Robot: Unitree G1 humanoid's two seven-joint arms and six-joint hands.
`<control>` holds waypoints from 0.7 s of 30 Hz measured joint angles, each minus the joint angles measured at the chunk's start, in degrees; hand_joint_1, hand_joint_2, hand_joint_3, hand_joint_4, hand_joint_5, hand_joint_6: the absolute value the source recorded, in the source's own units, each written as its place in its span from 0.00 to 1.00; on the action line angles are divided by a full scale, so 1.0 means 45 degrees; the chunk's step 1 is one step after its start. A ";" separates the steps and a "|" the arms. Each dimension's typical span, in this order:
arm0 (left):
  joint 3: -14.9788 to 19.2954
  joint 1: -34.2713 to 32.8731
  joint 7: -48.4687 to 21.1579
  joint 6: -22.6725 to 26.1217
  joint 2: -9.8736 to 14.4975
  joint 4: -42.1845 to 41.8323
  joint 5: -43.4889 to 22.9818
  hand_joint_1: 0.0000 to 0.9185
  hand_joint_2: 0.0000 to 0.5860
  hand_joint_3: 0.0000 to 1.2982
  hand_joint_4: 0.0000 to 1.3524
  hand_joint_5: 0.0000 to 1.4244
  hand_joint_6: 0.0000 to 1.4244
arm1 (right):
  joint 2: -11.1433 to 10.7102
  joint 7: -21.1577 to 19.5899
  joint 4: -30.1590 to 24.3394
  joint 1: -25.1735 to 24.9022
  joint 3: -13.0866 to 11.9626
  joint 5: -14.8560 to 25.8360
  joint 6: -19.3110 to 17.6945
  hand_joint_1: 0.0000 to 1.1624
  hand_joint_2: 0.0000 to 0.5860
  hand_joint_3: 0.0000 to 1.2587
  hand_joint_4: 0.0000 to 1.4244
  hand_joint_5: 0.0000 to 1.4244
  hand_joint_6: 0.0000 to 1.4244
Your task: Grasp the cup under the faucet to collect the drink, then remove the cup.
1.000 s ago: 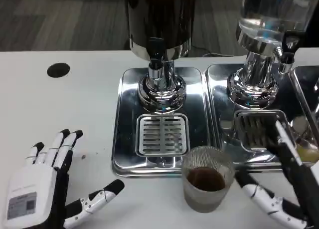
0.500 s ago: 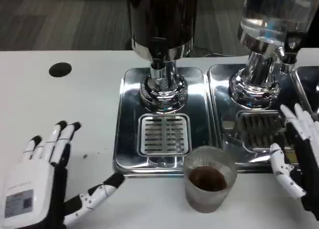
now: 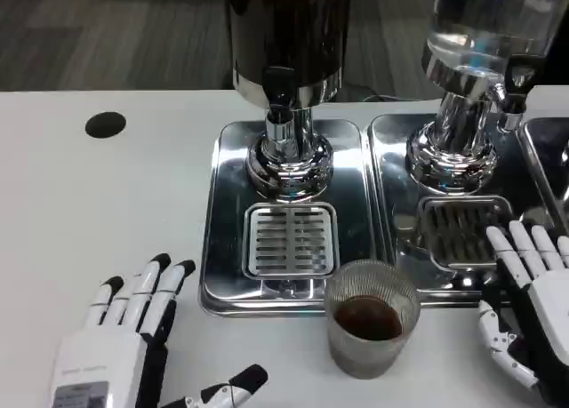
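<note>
Desk (image 3: 107,186): white, with a dark round hole (image 3: 105,124) toward its far left. Two chrome dispensers stand along the far edge; the dark-tank dispenser (image 3: 286,35) drops its faucet (image 3: 279,97) over a drip tray (image 3: 291,239) with a slotted grate. A clear-tank dispenser (image 3: 484,26) stands on the right on its own tray.

Left hand (image 3: 120,337): near edge, left of the tray, fingers released and spread, holding nothing. Right hand (image 3: 529,310): near right corner, fingers released, apart from the cup.

Cup (image 3: 369,319): ribbed clear glass with dark drink in the bottom, on the desk just off the tray's near right corner, upright, untouched.

Your read: drink collected, cup out from under the faucet, so the task looks at its close. Should you regrasp, the right hand has open desk between it and the cup; mind the tray's raised lip behind the cup.
</note>
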 measured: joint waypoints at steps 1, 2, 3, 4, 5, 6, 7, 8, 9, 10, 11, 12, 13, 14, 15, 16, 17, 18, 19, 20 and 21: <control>-0.0014 -0.0011 0.0061 0.0047 -0.0016 0.0009 0.0107 0.00 0.15 0.13 0.00 0.11 0.07 | -0.0105 -0.0187 0.0071 -0.0010 0.0072 0.0010 -0.0108 0.05 1.00 0.06 0.00 0.00 0.00; -0.0018 -0.0029 0.0096 0.0090 -0.0037 0.0033 0.0187 0.00 0.15 0.13 0.00 0.11 0.07 | -0.0189 -0.0315 0.0151 -0.0022 0.0132 0.0013 -0.0185 0.05 1.00 0.06 0.00 0.00 0.00; -0.0025 -0.0050 0.0138 0.0131 -0.0063 0.0091 0.0219 0.00 0.15 0.12 0.00 0.11 0.07 | -0.0258 -0.0372 0.0226 -0.0032 0.0201 0.0024 -0.0230 0.05 1.00 0.06 0.00 0.00 0.00; -0.0030 -0.0053 0.0182 0.0165 -0.0098 0.0172 0.0221 0.00 0.15 0.12 0.00 0.11 0.07 | -0.0311 -0.0414 0.0270 -0.0031 0.0268 0.0048 -0.0288 0.05 1.00 0.06 0.00 0.00 0.00; -0.0047 -0.0056 0.0187 0.0200 -0.0119 0.0280 0.0226 0.00 0.15 0.12 0.00 0.11 0.07 | -0.0362 -0.0494 0.0287 -0.0032 0.0339 0.0099 -0.0363 0.05 1.00 0.06 0.00 0.00 0.00; -0.0059 -0.0053 0.0187 0.0228 -0.0129 0.0329 0.0230 0.00 0.15 0.12 0.00 0.11 0.07 | -0.0390 -0.0558 0.0287 -0.0032 0.0375 0.0122 -0.0398 0.05 1.00 0.06 0.00 0.00 0.00; -0.0067 -0.0056 0.0187 0.0247 -0.0134 0.0368 0.0235 0.00 0.15 0.12 0.00 0.11 0.07 | -0.0415 -0.0602 0.0288 -0.0032 0.0408 0.0168 -0.0424 0.05 1.00 0.06 0.00 0.00 0.00; -0.0077 -0.0056 0.0187 0.0279 -0.0144 0.0398 0.0244 0.00 0.16 0.12 0.00 0.11 0.07 | -0.0440 -0.0656 0.0290 -0.0033 0.0455 0.0243 -0.0449 0.05 1.00 0.06 0.00 0.00 0.00; -0.0081 -0.0056 0.0187 0.0292 -0.0150 0.0412 0.0248 0.00 0.16 0.12 0.00 0.11 0.07 | -0.0444 -0.0675 0.0291 -0.0033 0.0475 0.0255 -0.0463 0.05 1.00 0.07 0.00 0.00 0.00; -0.0095 -0.0061 0.0187 0.0329 -0.0157 0.0444 0.0266 0.00 0.16 0.12 0.00 0.11 0.07 | -0.0454 -0.0743 0.0294 -0.0033 0.0539 0.0270 -0.0476 0.05 1.00 0.07 0.00 0.00 0.00; -0.0102 -0.0061 0.0186 0.0343 -0.0172 0.0460 0.0256 0.00 0.16 0.12 0.00 0.11 0.07 | -0.0456 -0.0768 0.0296 -0.0033 0.0588 0.0276 -0.0498 0.05 1.00 0.07 0.00 0.00 0.00; -0.0102 -0.0064 0.0186 0.0340 -0.0185 0.0461 0.0233 0.00 0.15 0.11 0.00 0.10 0.07 | -0.0456 -0.0789 0.0316 -0.0037 0.0630 0.0284 -0.0507 0.05 1.00 0.07 0.00 0.00 0.00; -0.0098 -0.0069 0.0186 0.0340 -0.0188 0.0461 0.0193 0.00 0.15 0.11 0.00 0.10 0.07 | -0.0455 -0.0824 0.0357 -0.0040 0.0669 0.0310 -0.0511 0.05 1.00 0.07 0.00 0.00 0.00; -0.0095 -0.0070 0.0185 0.0340 -0.0187 0.0459 0.0187 0.00 0.15 0.11 0.00 0.10 0.07 | -0.0455 -0.0831 0.0389 -0.0046 0.0689 0.0326 -0.0513 0.05 1.00 0.07 0.00 0.00 0.00; -0.0083 -0.0070 0.0181 0.0340 -0.0185 0.0451 0.0180 0.00 0.15 0.11 0.00 0.10 0.07 | -0.0455 -0.0851 0.0472 -0.0072 0.0740 0.0384 -0.0519 0.05 1.00 0.07 0.00 0.00 0.00; -0.0038 -0.0063 0.0171 0.0340 -0.0173 0.0406 0.0116 0.00 0.15 0.11 0.00 0.10 0.07 | -0.0452 -0.0853 0.0579 -0.0105 0.0827 0.0456 -0.0521 0.05 1.00 0.07 0.00 0.00 0.00; -0.0008 -0.0056 0.0165 0.0340 -0.0161 0.0353 0.0022 0.00 0.15 0.11 0.00 0.10 0.07 | -0.0449 -0.0855 0.0648 -0.0128 0.0890 0.0488 -0.0521 0.05 1.00 0.07 0.00 0.00 0.00; 0.0031 -0.0044 0.0155 0.0340 -0.0111 0.0273 -0.0106 0.00 0.15 0.11 0.00 0.10 0.07 | -0.0438 -0.0854 0.0726 -0.0154 0.0992 0.0501 -0.0520 0.05 1.00 0.07 0.00 0.00 0.00; 0.0061 -0.0034 0.0151 0.0334 -0.0073 0.0225 -0.0210 0.00 0.15 0.11 0.00 0.10 0.07 | -0.0432 -0.0855 0.0735 -0.0170 0.1055 0.0511 -0.0521 0.05 1.00 0.07 0.00 0.00 0.00; 0.0089 -0.0024 0.0150 0.0312 -0.0056 0.0200 -0.0283 0.00 0.15 0.11 0.00 0.10 0.07 | -0.0431 -0.0854 0.0736 -0.0195 0.1098 0.0522 -0.0521 0.05 1.00 0.07 0.00 0.00 0.00; 0.0105 -0.0016 0.0150 0.0294 -0.0042 0.0192 -0.0297 0.00 0.15 0.11 0.00 0.10 0.07 | -0.0431 -0.0855 0.0736 -0.0208 0.1125 0.0527 -0.0521 0.04 1.00 0.07 0.00 0.00 0.00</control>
